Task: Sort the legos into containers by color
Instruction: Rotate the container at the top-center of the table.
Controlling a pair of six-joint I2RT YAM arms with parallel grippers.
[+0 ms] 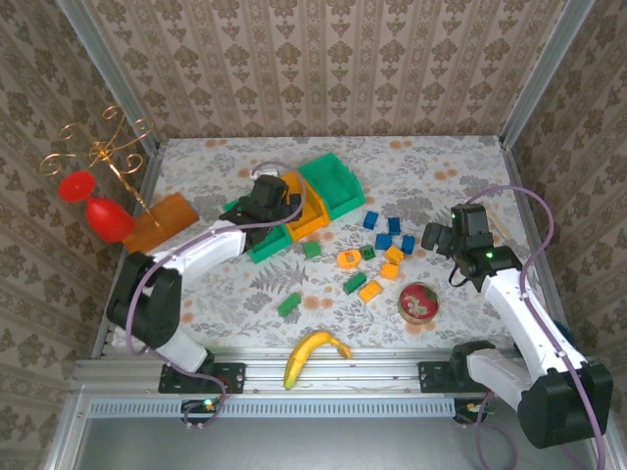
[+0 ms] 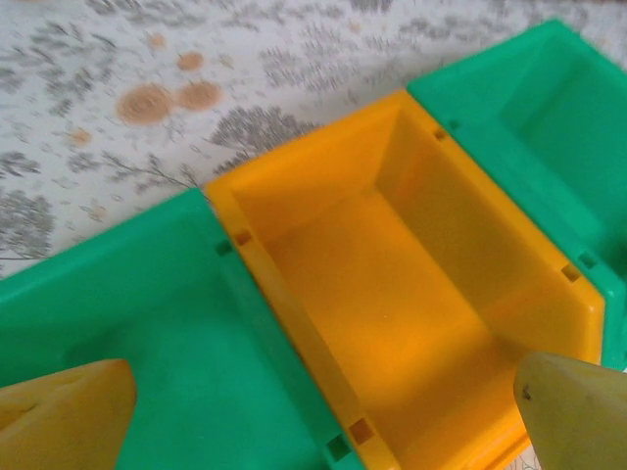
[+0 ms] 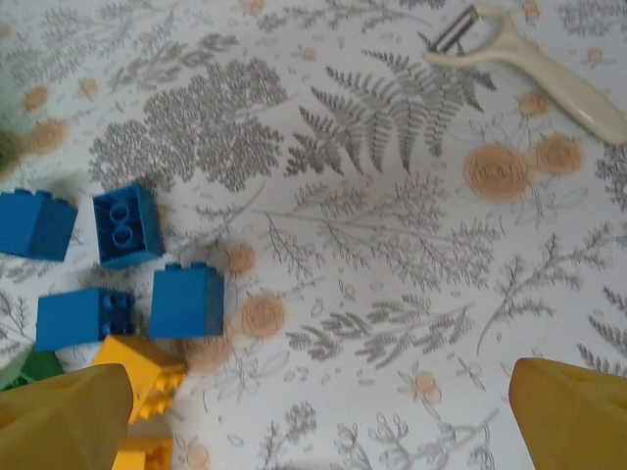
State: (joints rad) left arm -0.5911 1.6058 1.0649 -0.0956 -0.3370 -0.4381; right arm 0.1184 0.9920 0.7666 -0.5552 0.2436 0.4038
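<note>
The containers stand in a slanted row at mid-table: a far green bin [image 1: 333, 184], an orange bin [image 1: 306, 217] and a near green bin [image 1: 266, 245]. My left gripper [image 1: 269, 201] hovers open over them. In its wrist view the orange bin [image 2: 392, 294] lies bare between the two green bins [image 2: 127, 304], with nothing between the fingers [image 2: 69, 421]. Blue legos [image 1: 383, 241], green legos [image 1: 355, 283] and orange-yellow legos [image 1: 370, 291] lie scattered to the right of the bins. My right gripper [image 1: 436, 235] is open just right of the blue legos [image 3: 186, 302], over bare cloth.
A round tan-rimmed tin [image 1: 418, 303] sits near the right arm. A banana [image 1: 313, 352] lies at the front edge. A flat orange board [image 1: 162, 221] and a wire stand with red glasses [image 1: 98, 186] are at the left. A peeler [image 3: 529, 59] lies beyond my right gripper.
</note>
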